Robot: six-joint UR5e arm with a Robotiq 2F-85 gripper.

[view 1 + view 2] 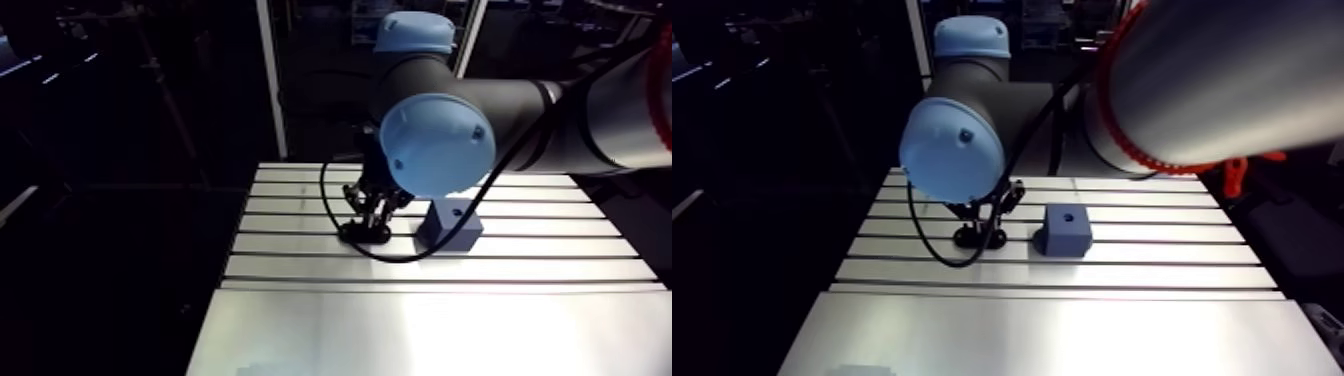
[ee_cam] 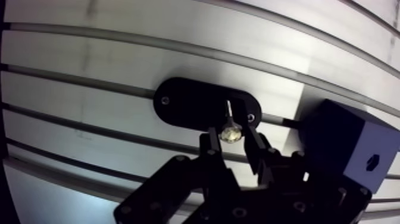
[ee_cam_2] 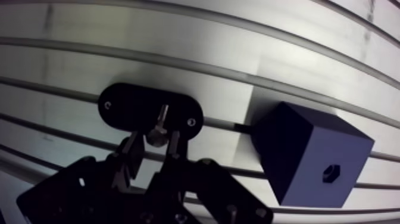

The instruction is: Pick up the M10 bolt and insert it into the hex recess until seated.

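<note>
My gripper (image 2: 231, 140) has its fingers closed on the head of the M10 bolt (image 3: 158, 128), whose shank points down at the black oval holder (image 2: 190, 104). I judge this to be the pick. Next I need a straight lift, then to carry it across to the hex recess (image 3: 331, 173) in the blue block (image 3: 309, 149) alongside.

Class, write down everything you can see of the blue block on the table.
The blue block is a matte, plastic-looking, cube-like piece with sharp edges. Its top face carries one small hex recess, empty. It stands flat on the slotted table, beside the black oval holder but apart from it. Only the table touches it; the gripper, shut on the bolt, is over the holder.
</note>
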